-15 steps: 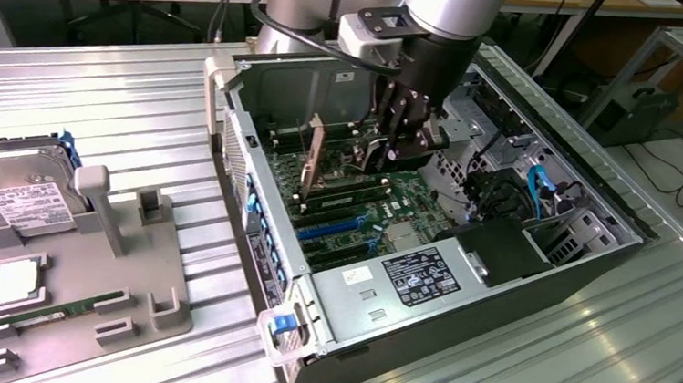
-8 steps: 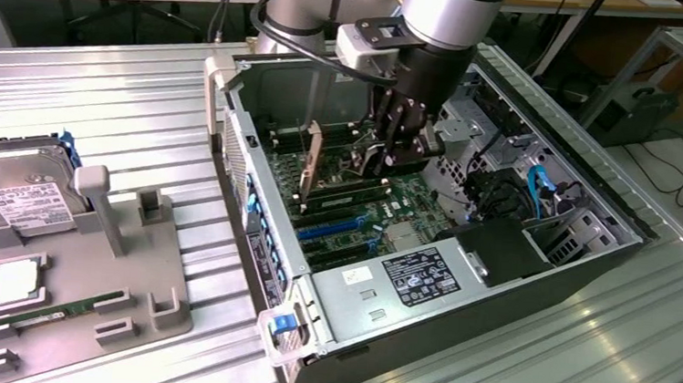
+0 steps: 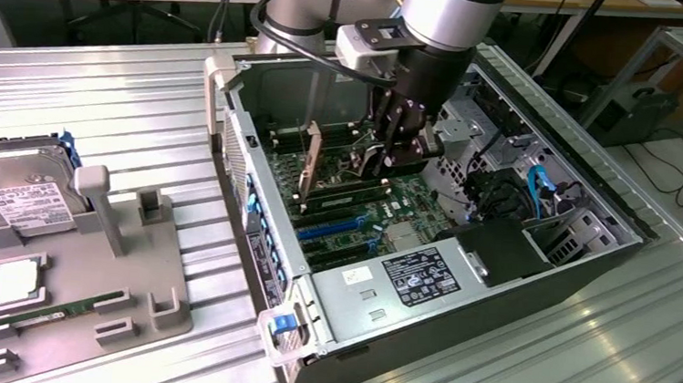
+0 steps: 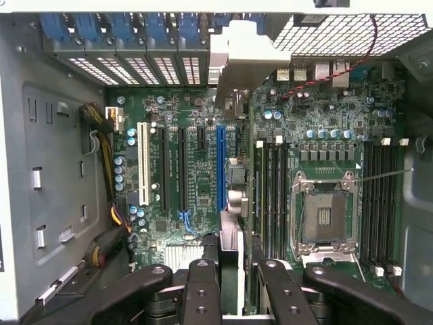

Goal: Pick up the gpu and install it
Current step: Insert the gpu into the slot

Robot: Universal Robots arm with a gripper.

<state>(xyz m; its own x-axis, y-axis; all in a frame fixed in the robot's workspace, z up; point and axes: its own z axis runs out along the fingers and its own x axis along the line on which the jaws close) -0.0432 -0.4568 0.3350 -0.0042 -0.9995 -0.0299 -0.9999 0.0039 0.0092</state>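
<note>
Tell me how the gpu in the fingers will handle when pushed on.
The gpu, a thin board held on edge between the fingers, is probably stiff and light, but could flex or crack under a skewed push. Its metal bracket likely weights that end, so it may tilt in the grip.

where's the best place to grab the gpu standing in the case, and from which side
By its free top edge, from straight above. The gpu stands on edge over the motherboard, flat faces outward, so fingers can pinch both faces. The gripper already straddles that edge.
</note>
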